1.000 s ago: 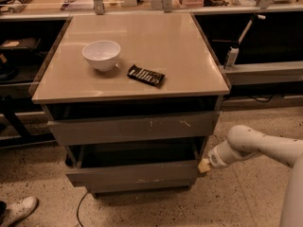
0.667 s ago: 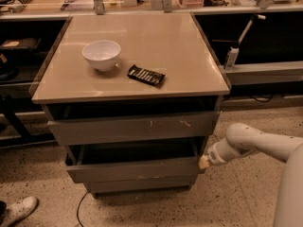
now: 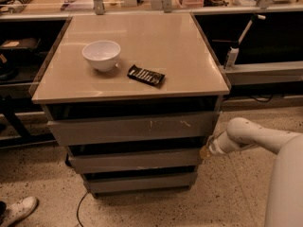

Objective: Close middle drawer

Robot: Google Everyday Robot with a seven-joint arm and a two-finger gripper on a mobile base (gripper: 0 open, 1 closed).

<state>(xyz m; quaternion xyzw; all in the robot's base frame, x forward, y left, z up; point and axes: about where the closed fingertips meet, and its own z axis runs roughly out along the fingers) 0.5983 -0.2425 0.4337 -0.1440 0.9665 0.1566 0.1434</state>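
Note:
The grey cabinet (image 3: 215, 109) has three drawer fronts stacked under a beige top. The middle drawer (image 3: 135, 160) is a wide, plain grey front below the taller top front (image 3: 118, 128), which bears pale scratch marks. The middle drawer stands only slightly out, with a dark gap above it and its inner floor hidden. My gripper (image 3: 206, 152) is at the right end of the middle drawer's front and touches its corner. My white arm (image 3: 255, 136) reaches in from the lower right.
A white bowl (image 3: 101, 55) and a dark snack packet (image 3: 146, 75) lie on the cabinet top (image 3: 156, 37). The bottom drawer (image 3: 142, 181) stands slightly out. A white shoe (image 3: 16, 210) is on the speckled floor at lower left. Dark shelving flanks the cabinet on both sides.
The middle drawer has slid back into the cabinet, and its open inside no longer shows. My gripper has moved in with its right end.

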